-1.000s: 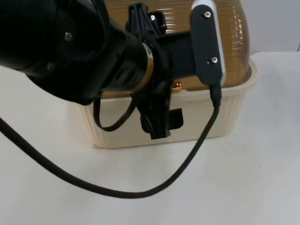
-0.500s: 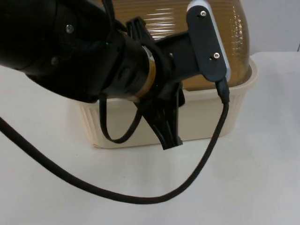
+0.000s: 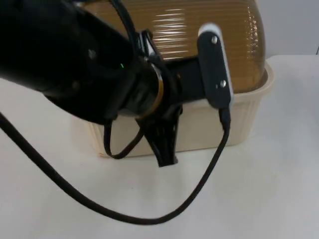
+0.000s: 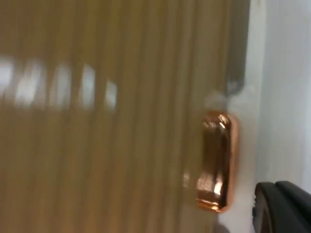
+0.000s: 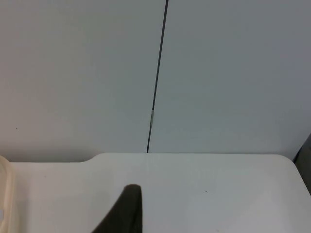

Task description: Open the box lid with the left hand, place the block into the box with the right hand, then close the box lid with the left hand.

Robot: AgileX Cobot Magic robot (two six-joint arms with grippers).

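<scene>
A cream box (image 3: 244, 117) with a ribbed amber dome lid (image 3: 209, 25) stands at the middle of the table, the lid resting down on it. My left arm reaches across it. The left gripper (image 3: 166, 158) hangs in front of the box's front wall, its fingers (image 3: 163, 139) pressed together into one black wedge, shut with nothing seen between them. In the left wrist view the lid's copper handle (image 4: 217, 167) lies close beside a black fingertip (image 4: 284, 208), a little apart from it. My right gripper waits off to the side, open, one fingertip (image 5: 124, 211) over bare table.
The grey partition wall (image 5: 218, 73) closes off the table's far edge (image 5: 194, 156). A sliver of the cream box rim (image 5: 4, 191) appears in the right wrist view. White table (image 3: 269, 199) lies in front of and to the right of the box.
The left gripper's fingers have closed from wide open to shut, and the left arm has sunk slightly over the box. The copper handle is now hidden in the top view.
</scene>
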